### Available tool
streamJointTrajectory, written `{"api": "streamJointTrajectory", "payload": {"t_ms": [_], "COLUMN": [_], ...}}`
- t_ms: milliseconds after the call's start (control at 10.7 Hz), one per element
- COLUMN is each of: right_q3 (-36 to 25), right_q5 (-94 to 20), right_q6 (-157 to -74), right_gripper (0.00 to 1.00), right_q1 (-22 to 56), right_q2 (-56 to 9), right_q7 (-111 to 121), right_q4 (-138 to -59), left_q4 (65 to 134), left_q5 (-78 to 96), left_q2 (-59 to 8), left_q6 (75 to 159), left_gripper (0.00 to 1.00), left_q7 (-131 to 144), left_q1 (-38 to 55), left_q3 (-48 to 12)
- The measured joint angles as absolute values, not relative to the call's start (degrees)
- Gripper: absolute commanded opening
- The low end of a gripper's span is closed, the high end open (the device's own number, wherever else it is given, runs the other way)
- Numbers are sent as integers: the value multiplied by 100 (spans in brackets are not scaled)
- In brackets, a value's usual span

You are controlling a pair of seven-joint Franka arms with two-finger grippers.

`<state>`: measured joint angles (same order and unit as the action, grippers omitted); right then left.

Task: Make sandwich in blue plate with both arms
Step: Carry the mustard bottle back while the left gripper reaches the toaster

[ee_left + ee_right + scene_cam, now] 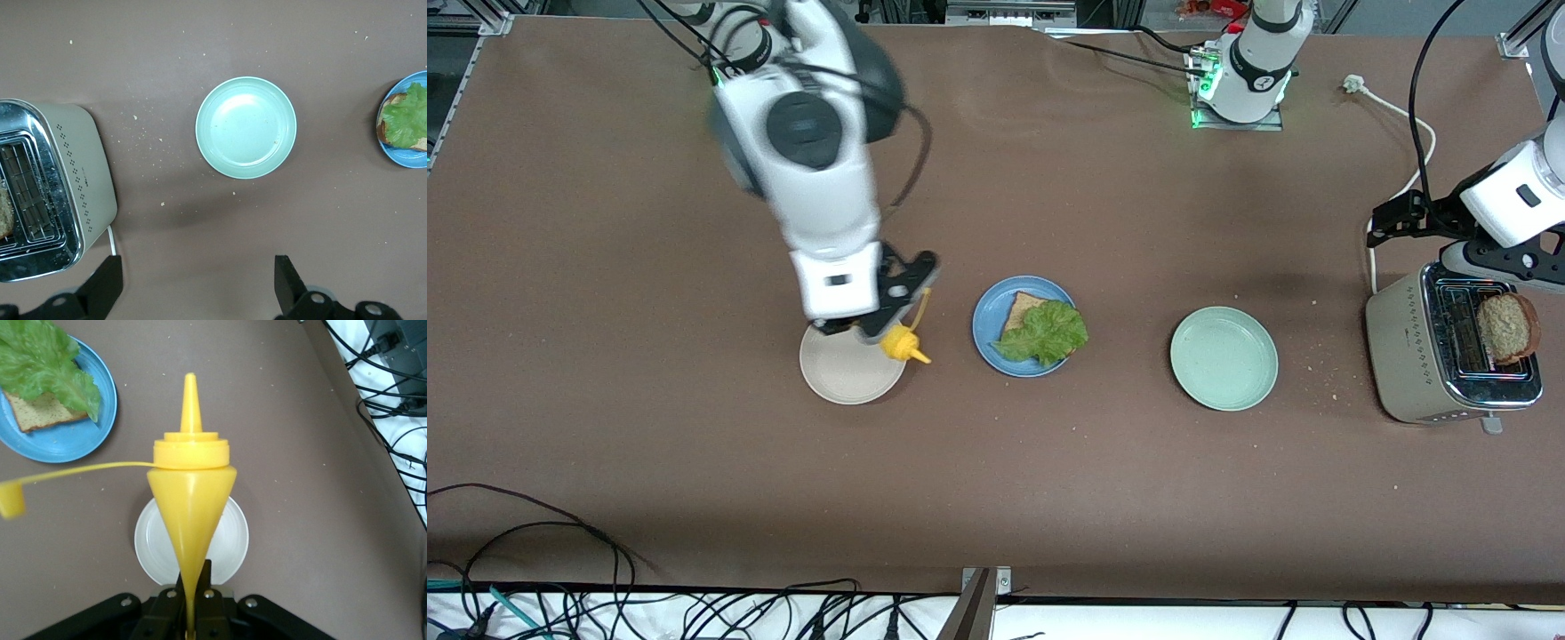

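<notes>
a brown table [649,462] runs the width of the front view, with loose cables along its near edge. toward the right arm's end, the right gripper [869,331] is clenched on a yellow sauce bottle [903,343], nozzle tipped and its tethered cap [12,500] dangling, over a white plate [845,373]. beside that plate sits the blue plate [1023,325], carrying one bread slice [1023,309] with a lettuce leaf [1045,334] draped on it: the sandwich lacks its top slice. next comes a bare green plate [1224,357], then a toaster [1414,356] at the left arm's end with a second slice [1506,327] standing up out of a slot. the left gripper [193,283] hangs over the bare table just behind the gap between toaster and green plate, fingers [103,283] spread wide and holding nothing.

the toast looks light, stiff and crumbly, so it is probably best pinched by its raised crust edge, gently. the lettuce appears limp and likely to slide under a slice set down askew. the bottle looks soft-walled; a hard squeeze may spurt sauce.

the right gripper's fingers are mostly hidden by the bottle and the arm. the white plate is partly covered by that arm. the toast stands well up out of the slot, and in the left wrist view it is cut off at the edge.
</notes>
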<state>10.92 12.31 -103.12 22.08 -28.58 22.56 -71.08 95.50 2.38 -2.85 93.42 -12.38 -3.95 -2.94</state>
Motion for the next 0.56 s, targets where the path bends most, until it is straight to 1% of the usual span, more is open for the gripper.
{"api": "streamJointTrajectory", "payload": {"t_ms": [187,373,466,560], "right_q3": [1095,1067,893,498], "right_q5": [46,-1174,-1874,-2728], "right_q6": [-10299,-10275,-10265,-10244], "right_gripper": [0,0,0,0], "right_q1": [1307,414,91,-41], "right_q2": [-2623,-2553,-2556,-2562], "right_q7": [3513,4990,5852,6814], "right_q4": [-7195,-7401,-7582,-7846], "left_q4": [9551,9551,9551,9550], "left_q5": [238,238,238,238], "left_q2": [-333,-401,-426,-434], "left_q6": [9342,9342,9342,9342], "left_gripper": [100,100,100,100], "left_q7": [-1238,-1250,-1251,-1250], "left_q1": [-505,-686,-724,-727], "left_q3": [-292,-289,-289,-294]}}
